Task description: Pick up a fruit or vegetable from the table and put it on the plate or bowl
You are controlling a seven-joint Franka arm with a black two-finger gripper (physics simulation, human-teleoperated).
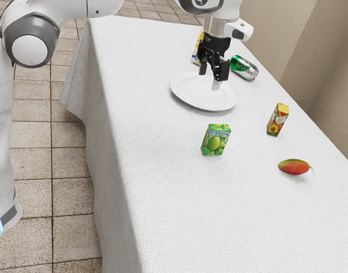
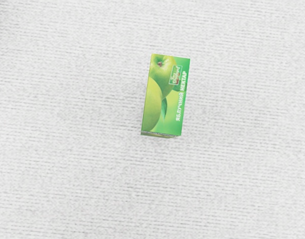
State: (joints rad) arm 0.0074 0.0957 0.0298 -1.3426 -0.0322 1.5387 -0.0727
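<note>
**PRE-GRASP CHECK**

Exterior view: note claw (image 1: 212,73) parted, empty, above plate (image 1: 188,95). Locate mango (image 1: 294,166) on tabletop (image 1: 145,182), well apart from plate. Expect smooth, firm, roll-prone fruit; grip across narrow middle.

Wrist view: note green carton (image 2: 165,97) on tabletop.

Plate (image 1: 202,91) on table (image 1: 140,114), far end. Can (image 1: 243,67) lying just behind it to the exterior view's right, drink carton (image 1: 197,48) behind it. Apple nectar carton (image 1: 215,140) upright in front of plate. Small juice carton (image 1: 278,119) to its right, mango (image 1: 294,166) in front of that one.
</note>
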